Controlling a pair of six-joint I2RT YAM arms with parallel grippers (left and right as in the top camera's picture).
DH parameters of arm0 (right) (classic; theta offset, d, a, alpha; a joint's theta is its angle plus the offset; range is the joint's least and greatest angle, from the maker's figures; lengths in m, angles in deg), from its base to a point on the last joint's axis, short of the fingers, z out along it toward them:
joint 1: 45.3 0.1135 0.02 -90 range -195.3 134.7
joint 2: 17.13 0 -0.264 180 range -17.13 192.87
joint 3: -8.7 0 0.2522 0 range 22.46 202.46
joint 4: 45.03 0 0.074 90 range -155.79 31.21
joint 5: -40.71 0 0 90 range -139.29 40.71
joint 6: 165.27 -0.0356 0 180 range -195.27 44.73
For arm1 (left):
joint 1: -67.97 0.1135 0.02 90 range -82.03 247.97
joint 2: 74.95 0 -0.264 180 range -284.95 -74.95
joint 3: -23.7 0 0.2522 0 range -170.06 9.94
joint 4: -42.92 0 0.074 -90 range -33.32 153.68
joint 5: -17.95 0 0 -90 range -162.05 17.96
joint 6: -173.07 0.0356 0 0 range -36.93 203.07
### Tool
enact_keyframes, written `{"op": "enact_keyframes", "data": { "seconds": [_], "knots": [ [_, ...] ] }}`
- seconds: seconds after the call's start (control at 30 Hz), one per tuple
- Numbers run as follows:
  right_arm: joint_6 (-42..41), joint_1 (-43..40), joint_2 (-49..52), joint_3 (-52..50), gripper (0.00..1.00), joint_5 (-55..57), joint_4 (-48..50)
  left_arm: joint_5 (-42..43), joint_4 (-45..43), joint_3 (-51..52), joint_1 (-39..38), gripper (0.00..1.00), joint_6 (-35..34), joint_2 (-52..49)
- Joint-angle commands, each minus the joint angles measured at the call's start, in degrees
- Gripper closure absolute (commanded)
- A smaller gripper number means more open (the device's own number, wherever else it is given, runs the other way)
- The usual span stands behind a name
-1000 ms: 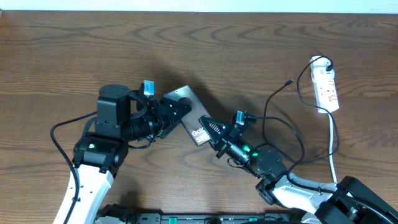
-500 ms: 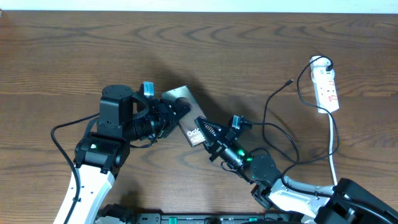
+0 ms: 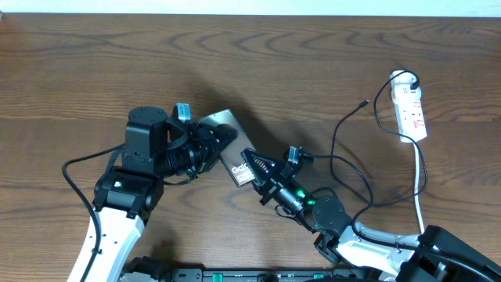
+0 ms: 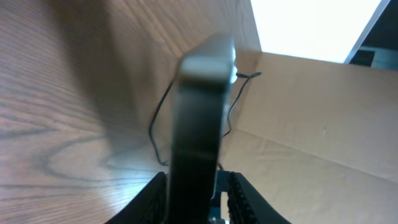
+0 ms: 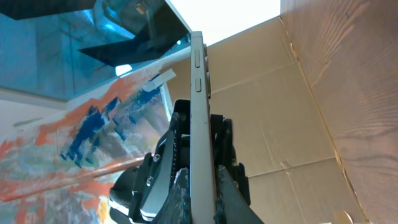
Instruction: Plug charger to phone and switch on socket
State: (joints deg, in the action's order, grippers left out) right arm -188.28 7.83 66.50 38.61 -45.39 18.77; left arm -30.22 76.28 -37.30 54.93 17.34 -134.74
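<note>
Left end effector [image 3: 205,143]: fingers straddle the upper end of the dark grey slab phone with white lettering [image 3: 225,129]. The left wrist view shows the phone edge-on between them, but I can't tell if they're clamped.

The phone sits centre-left over the brown wood-grain worktop [image 3: 78,78]. It's lifted, not resting on it.

Right end effector [image 3: 252,166]: closed on the phone's lower end, gripping across its thin section.

My read is that the two-ended hold is a handover or re-orient, to free the port end for plugging.

The thin black charger cable [image 3: 365,103] lies loose to the right, with its connector tip free, well apart from the phone and ungrasped.

The white elongated power-strip socket [image 3: 412,110] is at far right, out of the arms' way. Plugging in and switching on are both not yet done.
</note>
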Motion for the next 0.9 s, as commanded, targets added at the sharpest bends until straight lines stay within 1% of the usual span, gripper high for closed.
{"op": "enact_keyframes", "data": {
  "seconds": [0.0,0.1,0.23,0.33,0.37,0.43,0.47,0.6,0.67,0.77,0.87],
  "knots": [
    [-0.3,0.7,-0.4,1.9,0.99,1.5,0.8,-0.5,-2.0,0.2,-0.3,0.71,-2.6,-0.1],
    [-0.3,0.7,-0.4,1.9,0.99,1.8,0.8,-0.5,-4.0,0.2,-0.3,0.76,-4.7,-0.1],
    [-0.3,0.7,-0.4,1.9,0.99,2.3,0.8,-0.5,-4.3,0.2,-0.3,0.78,-4.9,-0.1],
    [-0.3,0.7,-0.4,1.9,0.98,3.4,0.9,-0.5,-4.3,0.2,-0.7,0.81,-4.9,-0.1],
    [-0.3,0.7,-0.4,2.0,0.99,3.6,0.9,-0.5,-4.3,0.2,-0.9,0.86,-4.9,-0.1],
    [-0.3,0.7,-0.4,2.3,0.99,3.7,0.9,-0.5,-4.3,0.2,-1.3,0.89,-4.9,-0.1],
    [-0.3,0.7,-0.4,2.3,0.98,3.7,0.9,-0.5,-4.3,0.2,-1.3,0.92,-4.9,-0.1],
    [-0.3,0.7,-0.4,2.4,0.99,3.4,0.8,-0.9,-4.3,0.2,-1.3,0.92,-4.9,-0.1],
    [-0.3,0.7,-0.4,2.4,0.94,3.0,0.9,-1.0,-4.3,0.2,-1.3,0.92,-4.8,-0.1],
    [-0.3,0.8,-0.4,2.4,0.8,2.5,0.9,-1.6,-4.3,0.2,-1.3,0.93,-4.3,-0.1],
    [0.1,0.8,-0.4,2.4,0.7,1.6,0.4,-4.2,-4.3,0.2,-1.3,0.93,-1.6,-0.1]
  ]
}}
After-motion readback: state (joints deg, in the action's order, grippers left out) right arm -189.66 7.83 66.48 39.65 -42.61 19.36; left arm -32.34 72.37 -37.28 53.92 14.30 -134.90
